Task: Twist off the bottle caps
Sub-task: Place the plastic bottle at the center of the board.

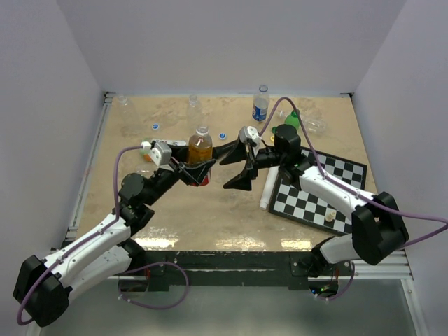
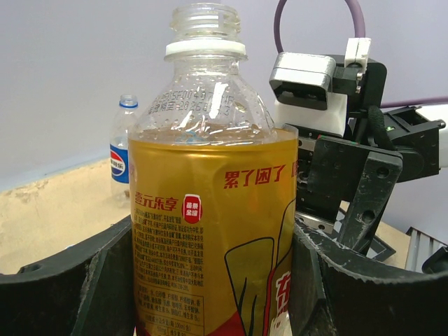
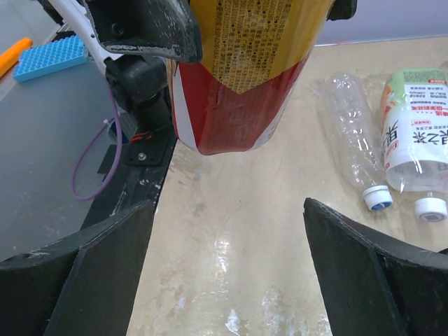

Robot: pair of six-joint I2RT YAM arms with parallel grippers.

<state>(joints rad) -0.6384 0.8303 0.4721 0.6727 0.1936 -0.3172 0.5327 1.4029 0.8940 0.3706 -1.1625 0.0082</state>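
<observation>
My left gripper (image 1: 199, 171) is shut on the amber bottle (image 1: 200, 149) with the red-yellow label and holds it upright. In the left wrist view the bottle (image 2: 210, 210) fills the space between the jaws, and its threaded neck (image 2: 205, 21) is open with no cap on it. My right gripper (image 1: 236, 168) is open and empty, just right of the bottle and apart from it. In the right wrist view the bottle's base (image 3: 238, 98) hangs above the table ahead of my open right gripper (image 3: 224, 273). Two small blue caps (image 1: 155, 127) (image 1: 222, 134) lie loose on the table.
An uncapped Pepsi bottle (image 1: 260, 105) stands at the back. A green-capped bottle (image 1: 292, 119) and clear bottles (image 1: 194, 105) lie near the back. Two capped bottles (image 3: 353, 140) (image 3: 416, 126) lie beside the left gripper. A chessboard (image 1: 322, 192) and white tube (image 1: 268, 189) lie at right.
</observation>
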